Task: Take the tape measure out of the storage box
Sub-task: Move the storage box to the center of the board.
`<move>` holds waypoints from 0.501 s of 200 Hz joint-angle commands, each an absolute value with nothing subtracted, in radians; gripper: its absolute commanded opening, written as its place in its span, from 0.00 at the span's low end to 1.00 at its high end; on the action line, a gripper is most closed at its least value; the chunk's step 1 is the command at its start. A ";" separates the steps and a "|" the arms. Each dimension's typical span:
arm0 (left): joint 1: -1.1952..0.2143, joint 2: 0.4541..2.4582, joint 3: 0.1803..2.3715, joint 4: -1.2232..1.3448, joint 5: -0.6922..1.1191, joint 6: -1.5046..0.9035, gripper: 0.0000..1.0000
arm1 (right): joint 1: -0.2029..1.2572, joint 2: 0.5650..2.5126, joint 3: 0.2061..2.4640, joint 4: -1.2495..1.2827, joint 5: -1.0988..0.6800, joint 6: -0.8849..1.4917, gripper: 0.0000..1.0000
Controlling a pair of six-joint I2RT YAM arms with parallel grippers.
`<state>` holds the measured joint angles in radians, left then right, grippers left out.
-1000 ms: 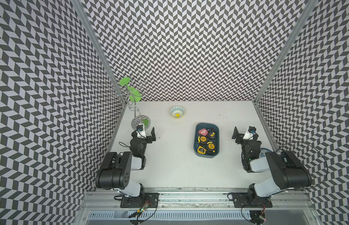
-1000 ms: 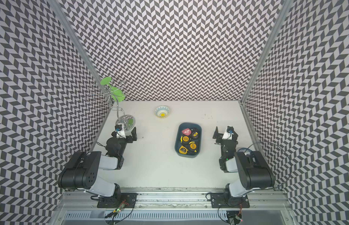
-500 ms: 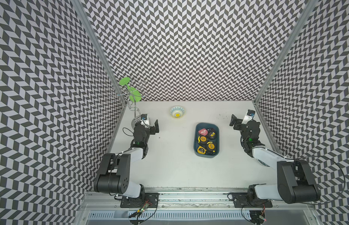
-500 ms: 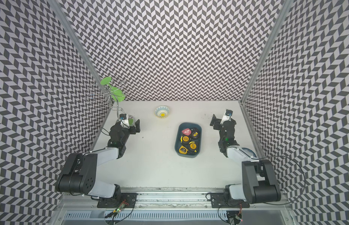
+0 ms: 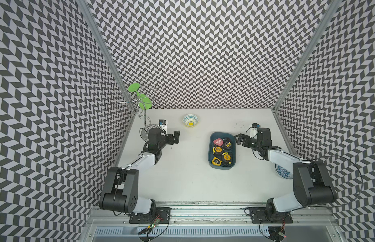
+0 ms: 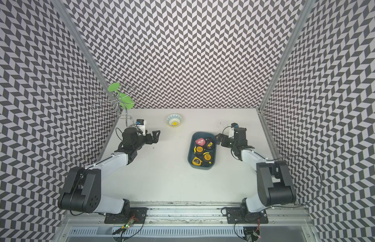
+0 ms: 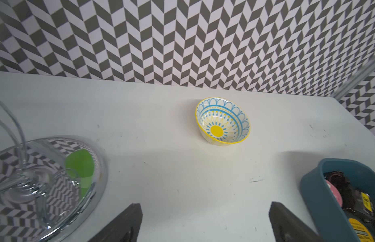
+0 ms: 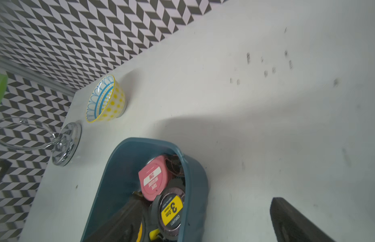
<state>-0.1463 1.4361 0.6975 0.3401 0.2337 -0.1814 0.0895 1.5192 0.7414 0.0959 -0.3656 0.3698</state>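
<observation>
At 2 o'clock of the storage box, my right gripper is hovering, fingers apart, empty; my left gripper is hanging at 9 o'clock, fingers apart too.

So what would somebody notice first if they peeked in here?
Probably the dizzy black-and-white zigzag walls all around the white table. Next, the blue storage box right of the middle, crammed with yellow-and-black tape measures and one pink tape measure at its far end. A bright green piece on the shiny wire rack in the far left corner pops out too.
</observation>
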 commanded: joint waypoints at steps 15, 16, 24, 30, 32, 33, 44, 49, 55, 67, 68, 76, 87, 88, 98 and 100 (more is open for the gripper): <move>-0.164 1.407 0.681 0.318 0.287 -0.232 1.00 | 0.112 1.556 0.746 0.106 -0.536 0.431 1.00; -0.165 1.407 0.681 0.318 0.287 -0.233 1.00 | 0.112 1.557 0.746 0.106 -0.537 0.432 1.00; -0.166 1.407 0.683 0.316 0.287 -0.234 1.00 | 0.123 1.562 0.749 0.101 -0.541 0.434 0.99; -0.167 1.405 0.683 0.314 0.287 -0.235 1.00 | 0.129 1.564 0.750 0.101 -0.544 0.437 1.00; -0.167 1.404 0.683 0.314 0.287 -0.235 1.00 | 0.132 1.565 0.749 0.101 -0.546 0.438 1.00; -0.167 1.404 0.683 0.314 0.287 -0.235 1.00 | 0.134 1.565 0.749 0.101 -0.548 0.438 1.00; -0.167 1.400 0.683 0.309 0.287 -0.236 1.00 | 0.146 1.571 0.752 0.094 -0.553 0.444 0.99; -0.167 1.398 0.683 0.307 0.287 -0.237 1.00 | 0.153 1.573 0.753 0.091 -0.556 0.446 1.00; -0.167 1.397 0.682 0.307 0.288 -0.239 1.00 | 0.161 1.578 0.753 0.092 -0.560 0.450 1.00; -0.170 1.397 0.679 0.305 0.292 -0.242 1.00 | 0.179 1.589 0.760 0.084 -0.558 0.455 1.00; -0.170 1.396 0.679 0.305 0.293 -0.242 1.00 | 0.181 1.591 0.761 0.084 -0.558 0.456 1.00; -0.172 1.394 0.675 0.305 0.293 -0.245 1.00 | 0.193 1.601 0.767 0.081 -0.558 0.456 1.00; -0.175 1.389 0.671 0.307 0.291 -0.247 1.00 | 0.211 1.612 0.776 0.077 -0.558 0.462 1.00; -0.175 1.390 0.671 0.307 0.290 -0.248 1.00 | 0.213 1.613 0.777 0.077 -0.558 0.462 1.00; -0.176 1.384 0.668 0.308 0.288 -0.251 0.99 | 0.232 1.624 0.790 0.072 -0.562 0.465 1.00; -0.176 1.383 0.667 0.308 0.287 -0.251 1.00 | 0.236 1.627 0.793 0.070 -0.563 0.464 1.00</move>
<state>-0.1661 1.4151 0.6819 0.3157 0.2779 -0.2379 0.1963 1.6005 0.7506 0.0715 -0.5404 0.4496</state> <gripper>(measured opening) 0.996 0.995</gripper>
